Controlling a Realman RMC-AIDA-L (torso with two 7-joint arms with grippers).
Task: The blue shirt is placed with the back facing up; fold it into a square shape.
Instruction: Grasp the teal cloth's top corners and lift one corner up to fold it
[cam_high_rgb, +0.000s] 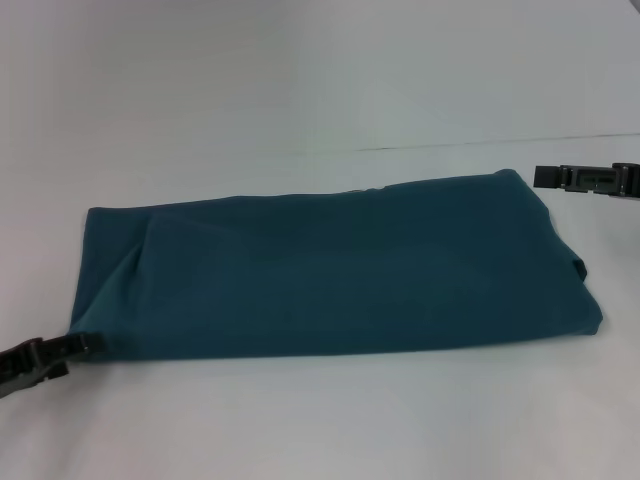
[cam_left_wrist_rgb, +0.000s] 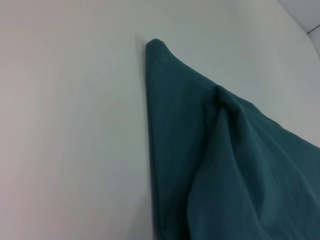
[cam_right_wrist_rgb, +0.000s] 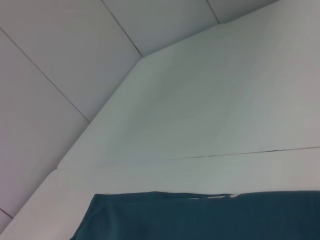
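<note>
On white table (cam_high_rgb: 300, 80) | blue shirt (cam_high_rgb: 340, 265) folded oblong | left gripper (cam_high_rgb: 85, 343) at near-left corner

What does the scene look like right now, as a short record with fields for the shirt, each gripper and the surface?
shirt: the blue shirt lies folded into a long band across the table, plain side up, not yet a square
left gripper: left gripper at the shirt's near left corner, touching its edge
right gripper: right gripper beside the far right corner, just off the cloth
surface: white table, a thin seam across it
</note>
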